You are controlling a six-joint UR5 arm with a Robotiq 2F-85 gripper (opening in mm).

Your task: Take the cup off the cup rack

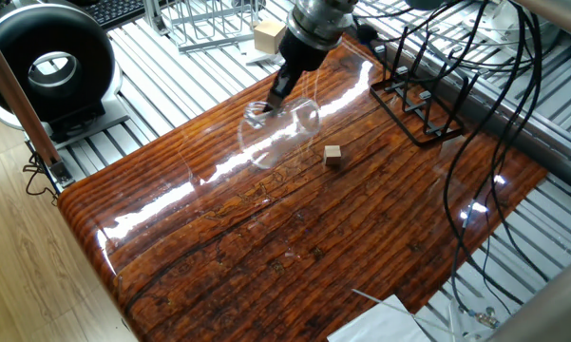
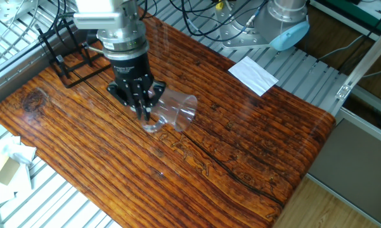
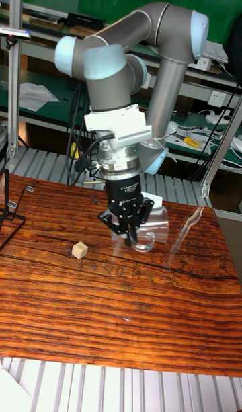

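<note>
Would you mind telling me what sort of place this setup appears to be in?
Probably a robotics lab or workshop: an industrial arm stands at a wooden table mounted on aluminium framing, with loose cables and cluttered shelves behind.

Arm tilted over — fingers (image 2: 144, 111) pinched close together, pointing down.

clear cup (image 1: 283, 130), black cup rack (image 1: 420, 104), red-brown striped-grain table (image 1: 295, 237).
</note>
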